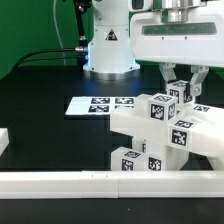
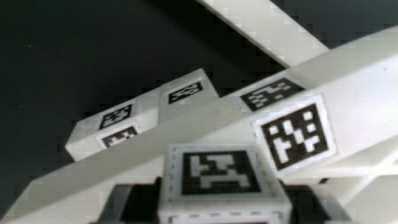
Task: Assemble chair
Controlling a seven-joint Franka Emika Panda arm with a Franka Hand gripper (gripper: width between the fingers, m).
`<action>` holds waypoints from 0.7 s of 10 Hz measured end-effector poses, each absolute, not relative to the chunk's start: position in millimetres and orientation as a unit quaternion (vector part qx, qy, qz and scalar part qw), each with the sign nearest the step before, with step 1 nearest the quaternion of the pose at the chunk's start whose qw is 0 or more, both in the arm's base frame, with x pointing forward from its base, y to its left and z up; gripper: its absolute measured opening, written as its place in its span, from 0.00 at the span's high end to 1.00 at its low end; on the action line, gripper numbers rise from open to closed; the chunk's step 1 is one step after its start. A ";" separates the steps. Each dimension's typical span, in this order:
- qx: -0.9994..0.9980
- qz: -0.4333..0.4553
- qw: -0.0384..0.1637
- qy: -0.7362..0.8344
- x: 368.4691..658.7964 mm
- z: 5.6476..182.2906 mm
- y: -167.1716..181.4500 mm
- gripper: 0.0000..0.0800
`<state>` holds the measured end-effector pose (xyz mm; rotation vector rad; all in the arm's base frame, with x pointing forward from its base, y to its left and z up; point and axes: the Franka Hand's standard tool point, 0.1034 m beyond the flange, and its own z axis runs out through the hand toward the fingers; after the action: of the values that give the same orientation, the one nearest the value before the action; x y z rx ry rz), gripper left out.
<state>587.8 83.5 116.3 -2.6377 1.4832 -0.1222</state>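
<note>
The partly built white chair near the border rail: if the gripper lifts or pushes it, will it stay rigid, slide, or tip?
The chair looks like hard, blocky plastic, so it should probably stay stiff, not flex. Its parts seem stacked unevenly, with a slab jutting toward the exterior view's right, so a push could tip it or shift loose joints. On the smooth black table it may slide easily. The gripper sits at its top block.

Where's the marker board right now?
In the exterior view the marker board lies flat on the black table, left of the gripper and the stacked chair parts, in front of the robot base.
</note>
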 end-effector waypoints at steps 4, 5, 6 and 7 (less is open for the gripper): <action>-0.861 -0.040 0.065 0.503 588.4 115.9 85.4 0.37; -0.870 -0.041 0.063 0.488 588.6 116.0 84.5 0.37; -0.918 -0.045 0.054 0.391 589.5 116.6 80.6 0.23; -0.953 -0.042 0.036 0.299 591.7 118.1 81.7 0.23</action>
<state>591.7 81.7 118.1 -2.9260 0.9175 -0.1280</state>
